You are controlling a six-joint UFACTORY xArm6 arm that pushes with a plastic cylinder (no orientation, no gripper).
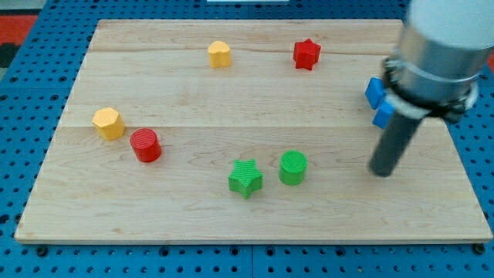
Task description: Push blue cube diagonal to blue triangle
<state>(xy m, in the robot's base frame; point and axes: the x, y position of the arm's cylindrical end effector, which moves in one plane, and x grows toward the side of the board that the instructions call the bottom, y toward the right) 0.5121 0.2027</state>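
Wooden board (193, 93), yellow blocks (220, 54) (109, 123), red star (306, 54), red cylinder (145, 145), green star (245, 177), green cylinder (293, 167)

My tip (381, 171) rests on the wooden board (193, 93) near the view's right edge. Just above it, partly hidden behind the arm, sit two blue blocks: the blue plastic cube (374, 92) and, touching or nearly touching it just below, a blue plastic block (382, 116) whose shape cannot be made out.

Left of the tip stands the green plastic cylinder (293, 167), with the green plastic star (245, 178) just beside it, further left.

Far left of the tip lie the red plastic cylinder (145, 145) and, just up-left of that, the yellow plastic hexagonal block (109, 123).

Well above and left of the tip, near the view's top, the red plastic star (306, 54) sits right of the yellow plastic block (219, 54).
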